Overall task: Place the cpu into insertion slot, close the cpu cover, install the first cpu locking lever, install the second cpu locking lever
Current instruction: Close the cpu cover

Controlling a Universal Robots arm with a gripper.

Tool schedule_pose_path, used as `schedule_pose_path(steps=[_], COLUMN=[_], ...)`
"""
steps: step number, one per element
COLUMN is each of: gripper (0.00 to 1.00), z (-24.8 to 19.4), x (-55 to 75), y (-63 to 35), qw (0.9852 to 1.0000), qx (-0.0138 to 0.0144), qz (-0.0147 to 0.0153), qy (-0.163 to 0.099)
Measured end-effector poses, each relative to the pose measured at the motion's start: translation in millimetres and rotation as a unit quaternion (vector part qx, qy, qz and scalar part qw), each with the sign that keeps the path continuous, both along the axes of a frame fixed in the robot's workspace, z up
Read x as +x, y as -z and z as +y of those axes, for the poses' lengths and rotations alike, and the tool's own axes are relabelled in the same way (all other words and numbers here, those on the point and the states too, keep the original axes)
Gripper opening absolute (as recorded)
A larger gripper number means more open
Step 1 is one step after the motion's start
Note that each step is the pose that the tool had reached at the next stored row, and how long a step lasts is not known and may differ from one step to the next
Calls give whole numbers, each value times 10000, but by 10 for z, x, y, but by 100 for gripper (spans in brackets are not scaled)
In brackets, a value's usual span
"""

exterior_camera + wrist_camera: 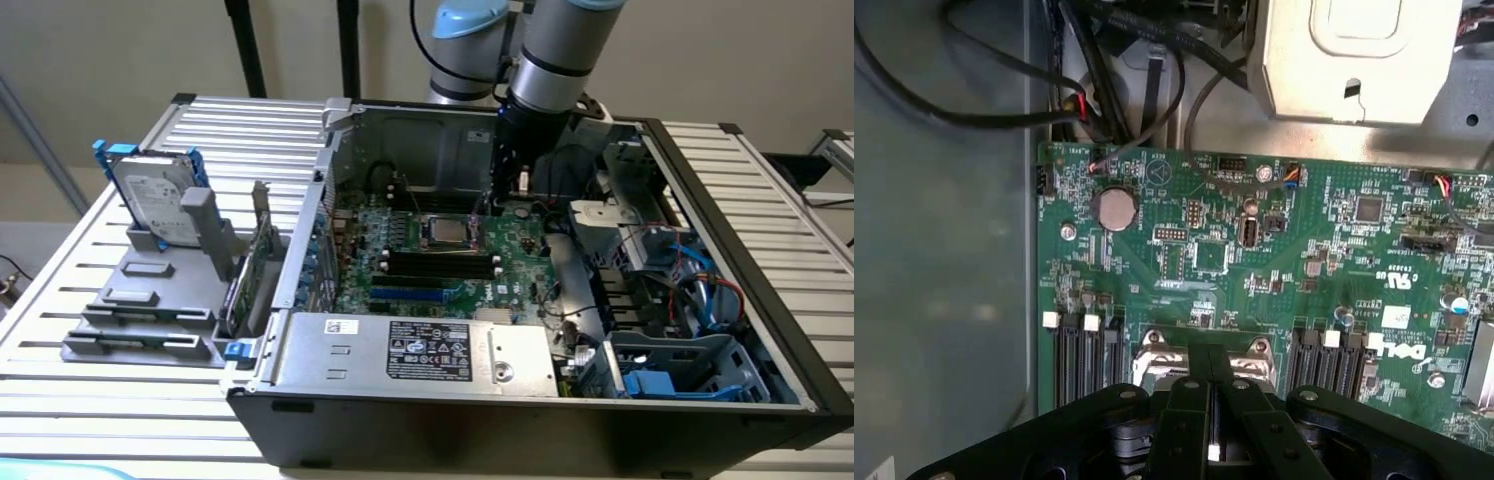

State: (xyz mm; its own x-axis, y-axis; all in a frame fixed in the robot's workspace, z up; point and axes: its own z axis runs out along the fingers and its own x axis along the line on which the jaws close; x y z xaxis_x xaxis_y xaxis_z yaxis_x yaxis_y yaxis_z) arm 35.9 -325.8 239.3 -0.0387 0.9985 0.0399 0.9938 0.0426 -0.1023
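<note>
Closest in the exterior view is the silver power supply (414, 350) of the open computer case (534, 435). Behind it, on the green motherboard (523, 268), the cpu (447, 232) shows as a silvery square in the insertion slot (424, 226), with the gripper (491, 208) just beside it on the exterior view's right. At the wrist, the black fingers (1189, 400) are pressed together over the slot's silvery rim.
</note>
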Motion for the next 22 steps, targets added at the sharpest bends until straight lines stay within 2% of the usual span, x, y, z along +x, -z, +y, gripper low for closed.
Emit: schedule_pose_path(steps=[12,16,19,22], gripper=[11,11,11,11], z=[0,0,-6,-12], x=[-257,-325,-390,-461], y=[0,1,12,28], qw=[10000,10000,10000,9999], qx=[0,0,0,11], qz=[3,13,31,35], qy=[-58,-74,-80,-101])
